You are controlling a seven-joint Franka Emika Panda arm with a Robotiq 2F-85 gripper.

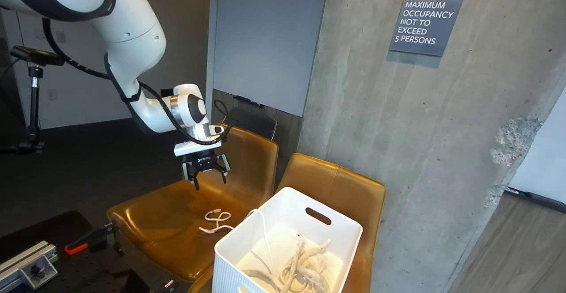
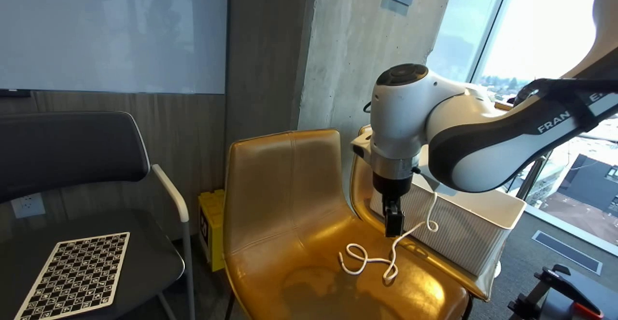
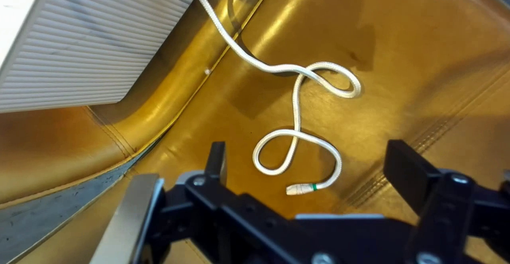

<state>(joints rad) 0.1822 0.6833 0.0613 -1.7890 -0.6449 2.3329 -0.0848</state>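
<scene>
At the left of my wrist view stands the white, ribbed plastic box (image 3: pixel 87 53), my landmark, which an exterior view shows on a tan leather chair (image 1: pixel 336 182) with a tangle of pale, thick cords (image 1: pixel 292 266) inside. To the right of the box, the white braided cord (image 3: pixel 296 108) lies in two loops on the neighbouring golden-brown leather seat (image 3: pixel 398 25). It rises along the box's side and, in an exterior view, bends over the rim and drops in. So I judge that one part of it is already inside the box, while the looped length and its green-banded, plug-like tip (image 3: pixel 301 189) remain outside. Beside the box, over the seat, my black two-fingered claw (image 3: pixel 306 150) is spread wide, pinching nothing; no grip on the cord is made.

The cord's far end I lose inside the box, whose near side is cut off in that exterior view. My white jointed arm (image 2: pixel 458 132) covers part of the box's rim, and my height above the cord is hard to tell.
</scene>
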